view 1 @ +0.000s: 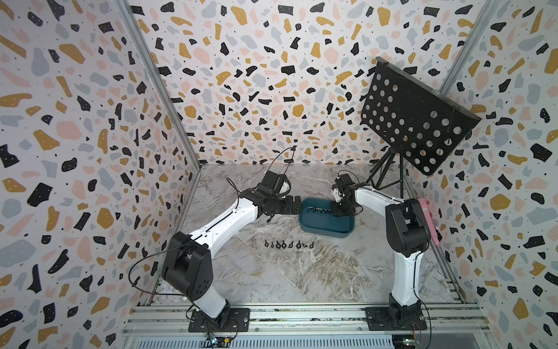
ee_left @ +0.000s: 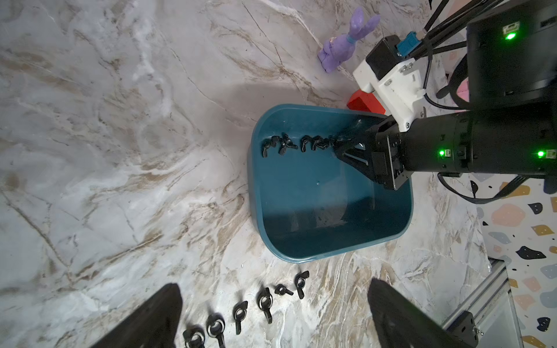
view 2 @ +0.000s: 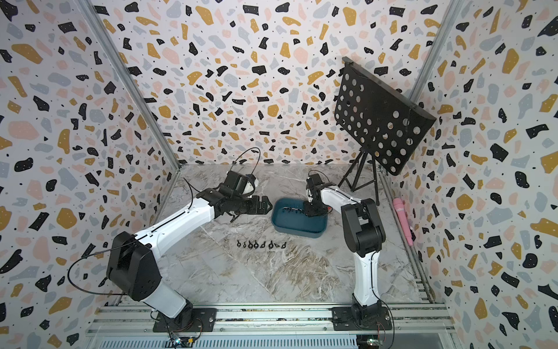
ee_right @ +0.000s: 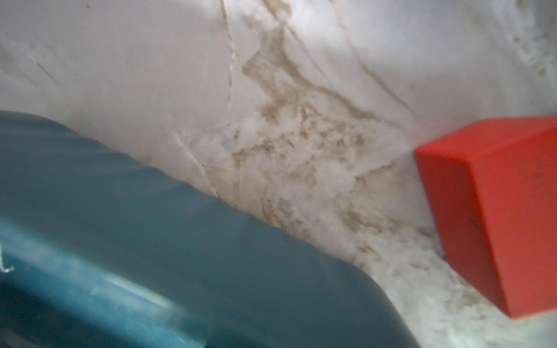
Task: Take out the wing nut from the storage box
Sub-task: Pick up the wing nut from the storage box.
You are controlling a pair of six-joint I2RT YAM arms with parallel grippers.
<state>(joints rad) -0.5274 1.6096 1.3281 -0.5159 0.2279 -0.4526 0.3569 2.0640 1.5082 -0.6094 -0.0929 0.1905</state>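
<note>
Right claw (ee_left: 339, 145), jaws nearly together, sits in the teal storage box (ee_left: 301, 195), centre right, tips at the wing nuts (ee_left: 283, 145); whether it grips one is unclear. Next likely needs a straight lift.

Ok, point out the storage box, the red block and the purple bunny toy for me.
storage box (ee_left: 301, 192): left wrist view, on the bare floor inside the tub.
red block (ee_right: 509, 217): right wrist view, on its large side face.
purple bunny toy (ee_left: 337, 49): left wrist view, on its body.
</note>
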